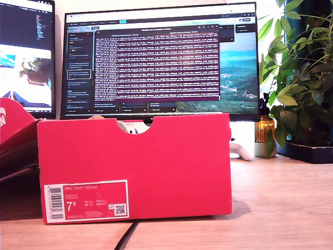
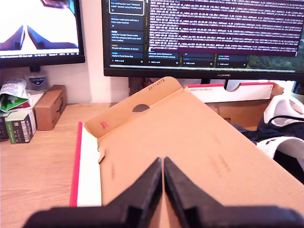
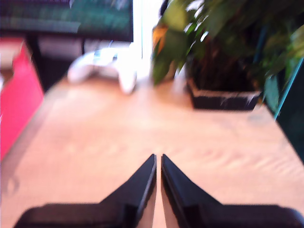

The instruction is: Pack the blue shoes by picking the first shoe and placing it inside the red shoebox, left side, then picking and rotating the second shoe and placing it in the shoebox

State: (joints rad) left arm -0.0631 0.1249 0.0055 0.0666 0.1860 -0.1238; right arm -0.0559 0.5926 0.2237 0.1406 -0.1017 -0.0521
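Reading "7.5" on the red shoebox [image 1: 135, 166] label, smaller print seemingly "Court Royale"; both grippers' jaws clenched empty.

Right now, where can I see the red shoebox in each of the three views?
Exterior view: the red shoebox fills the centre, notch on top, 7.5 label low on its front.
First wrist view: its open brown cardboard fills much of the view under the monitor.
Second wrist view: a blurred red wall at the edge.
Shared landmark: the white game controller.
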